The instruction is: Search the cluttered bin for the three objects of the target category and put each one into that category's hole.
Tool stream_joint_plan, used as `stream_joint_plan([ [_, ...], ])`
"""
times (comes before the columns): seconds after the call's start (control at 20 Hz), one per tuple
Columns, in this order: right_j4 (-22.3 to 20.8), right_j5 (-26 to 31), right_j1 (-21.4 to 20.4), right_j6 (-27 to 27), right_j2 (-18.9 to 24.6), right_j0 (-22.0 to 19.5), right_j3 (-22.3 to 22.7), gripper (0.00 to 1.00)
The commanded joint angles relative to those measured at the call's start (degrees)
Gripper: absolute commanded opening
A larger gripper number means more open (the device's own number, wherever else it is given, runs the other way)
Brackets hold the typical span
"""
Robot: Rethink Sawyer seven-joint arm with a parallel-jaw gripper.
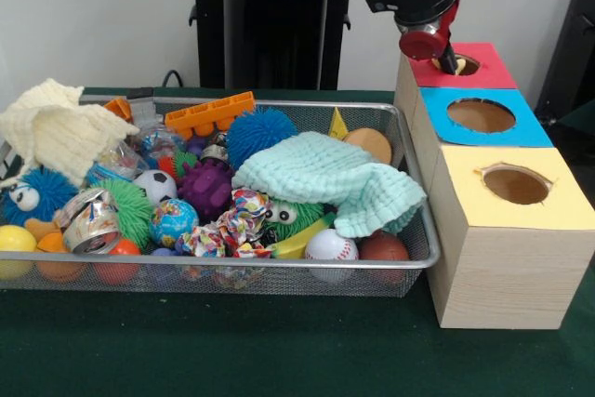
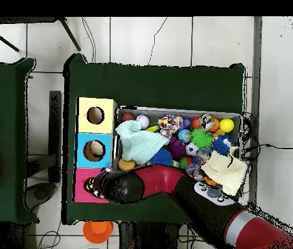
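Your gripper [image 1: 449, 64] dipped into the red box's hole [image 1: 457, 65], jaws' state impossible to tell, wire bin [image 1: 409, 194] crammed with toys on your bench [image 1: 279, 350]

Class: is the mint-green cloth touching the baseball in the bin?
Cannot tell. In the front view the mint-green cloth hangs just above the baseball, but contact isn't plain.

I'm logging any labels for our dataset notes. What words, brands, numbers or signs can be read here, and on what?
None can be read.
Crushed can: printing on its side, too blurred to read.
Globe ball: map pattern only, no legible words.
Red, blue and yellow box tops: plain colour, no labels.
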Motion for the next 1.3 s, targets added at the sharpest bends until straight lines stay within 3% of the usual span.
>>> stream_joint_plan([
  [0.05, 0.40, 8.37, -0.23, 4.74, -0.07, 1.40, -2.79, 0.00],
  [0.2, 0.22, 10.08, -1.32, 4.98, -1.10, 2.83, -3.33, 0.00],
  [0.6, 3.69, 15.36, -2.02, 4.63, 1.67, 2.32, -3.72, 0.00],
  [1.3, 7.45, 21.63, -6.34, 2.44, 7.36, -4.22, -2.78, 0.00],
])
